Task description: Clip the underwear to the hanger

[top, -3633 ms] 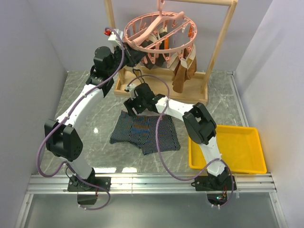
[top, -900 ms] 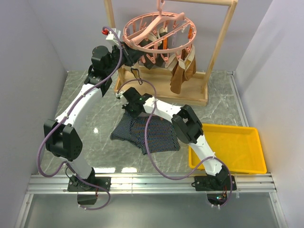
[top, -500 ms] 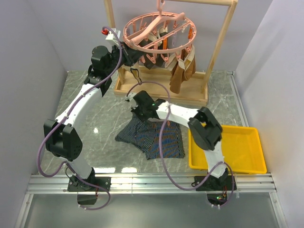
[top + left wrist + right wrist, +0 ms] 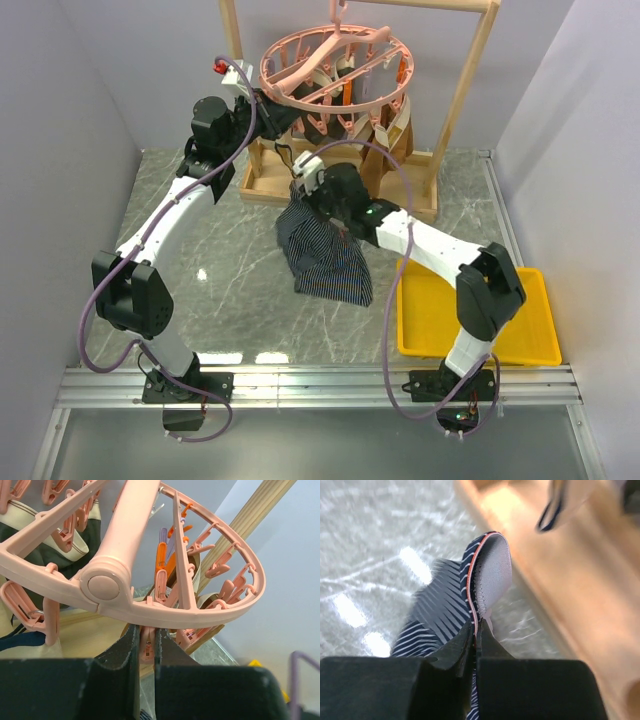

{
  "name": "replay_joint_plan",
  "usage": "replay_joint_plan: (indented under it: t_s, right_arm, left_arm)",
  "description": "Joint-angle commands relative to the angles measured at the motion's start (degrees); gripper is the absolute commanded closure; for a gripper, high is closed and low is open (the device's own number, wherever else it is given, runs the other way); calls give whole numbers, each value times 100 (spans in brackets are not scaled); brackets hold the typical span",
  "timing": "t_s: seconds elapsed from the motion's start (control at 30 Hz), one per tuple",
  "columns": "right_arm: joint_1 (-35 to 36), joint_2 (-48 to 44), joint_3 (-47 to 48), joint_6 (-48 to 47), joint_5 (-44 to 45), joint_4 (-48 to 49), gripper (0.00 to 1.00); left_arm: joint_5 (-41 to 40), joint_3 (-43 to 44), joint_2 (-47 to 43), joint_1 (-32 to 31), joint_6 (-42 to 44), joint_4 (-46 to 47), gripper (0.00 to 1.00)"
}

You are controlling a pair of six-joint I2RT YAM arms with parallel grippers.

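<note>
The round pink hanger (image 4: 335, 60) hangs from the wooden rack, with pegs dangling under its ring (image 4: 125, 545). My left gripper (image 4: 268, 112) is up at the ring's left edge, shut on one pink peg (image 4: 146, 645) and squeezing it between its fingers. My right gripper (image 4: 305, 190) sits just below and in front of the hanger, shut on the waistband edge of the underwear (image 4: 487, 575). The navy striped underwear (image 4: 325, 250) hangs down from that grip in a loose drape, with its lower end near the table.
The wooden rack frame (image 4: 470, 80) and its base tray (image 4: 265, 180) stand at the back. Tan and dark garments (image 4: 385, 150) hang from other pegs. A yellow bin (image 4: 500, 315) sits at the right, partly under my right arm.
My right gripper closed on the underwear's waistband and lifted it off the table, up and back toward the hanger. My left gripper stayed on the peg.
</note>
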Motion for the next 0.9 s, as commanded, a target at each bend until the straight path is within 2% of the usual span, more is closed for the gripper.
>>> replay_joint_plan:
  t_s: [0.0, 0.13, 0.33, 0.87]
  right_arm:
    - [-133, -561, 22, -175, -332, 425, 100]
    - [-186, -772, -30, -307, -376, 364, 100]
    - [-282, -799, 373, -289, -578, 65, 100]
    - [-529, -175, 1674, -324, -552, -911, 100]
  left_arm:
    - [62, -28, -151, 29, -84, 17, 100]
    - [79, -63, -133, 29, -40, 8, 100]
    - [123, 7, -89, 29, 31, -71, 100]
    - [211, -107, -124, 29, 154, -98, 100]
